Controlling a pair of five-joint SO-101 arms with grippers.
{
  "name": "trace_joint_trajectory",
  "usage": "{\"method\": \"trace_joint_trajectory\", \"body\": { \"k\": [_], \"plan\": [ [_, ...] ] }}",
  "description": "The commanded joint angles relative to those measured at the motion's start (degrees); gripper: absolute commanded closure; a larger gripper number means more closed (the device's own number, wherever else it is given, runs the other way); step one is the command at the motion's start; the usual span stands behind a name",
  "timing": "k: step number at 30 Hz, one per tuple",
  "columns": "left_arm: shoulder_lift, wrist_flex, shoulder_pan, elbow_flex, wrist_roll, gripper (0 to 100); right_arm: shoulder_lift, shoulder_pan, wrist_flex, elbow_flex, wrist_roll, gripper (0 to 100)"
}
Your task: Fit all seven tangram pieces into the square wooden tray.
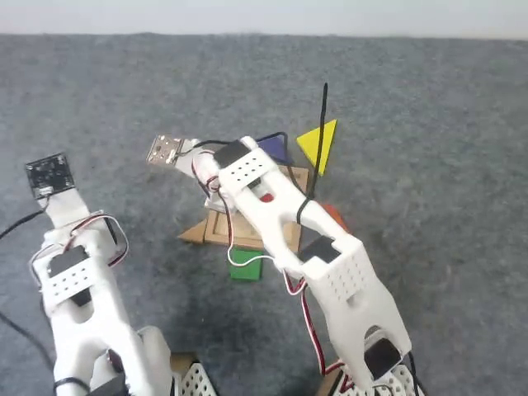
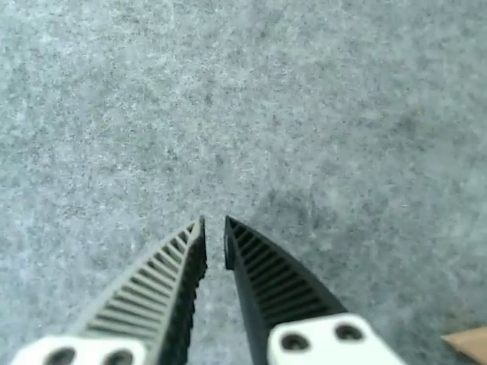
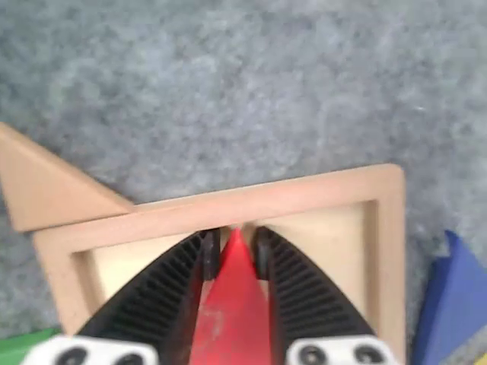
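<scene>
The tray (image 3: 304, 190) lies mid-table on grey carpet (image 2: 243, 91), the parts of its floor that show bare wood. The right gripper (image 3: 233, 243) hangs over it, jaws clamped on a red piece (image 3: 232, 304) whose tip points at the tray's left rim; whether it touches the floor cannot be told. A tan triangle (image 3: 46, 190) lies outside against the left rim. Green (image 1: 245, 268) sits just near of the tray, blue (image 1: 272, 148) and yellow (image 1: 320, 146) beyond it, orange (image 1: 334, 216) right. The left gripper (image 2: 214, 228), far left over carpet, has its jaws nearly together on nothing.
</scene>
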Motion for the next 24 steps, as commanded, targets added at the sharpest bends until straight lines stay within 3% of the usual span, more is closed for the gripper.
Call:
{"method": "trace_joint_trajectory", "body": {
  "k": [1,11,14,20,24],
  "plan": [
    [-1.76,-1.41,-0.18,-3.38,0.53,96,-1.54,2.86,0.75,-5.01,-5.54,96.1],
    [-1.76,-1.23,1.67,-2.77,-1.49,96,-1.01,8.75,4.26,-12.84,-23.12,96.1],
    [-1.76,-1.23,1.67,-2.77,-1.49,96,-1.54,10.33,5.23,-13.19,-24.62,95.7],
    [-1.76,-1.23,1.67,-2.68,-1.49,96,-5.41,12.62,21.85,-21.71,-5.1,94.7],
    [-1.76,-1.23,1.67,-2.68,-1.49,96,-5.58,12.79,33.1,-22.15,14.42,84.4]
  ]
}}
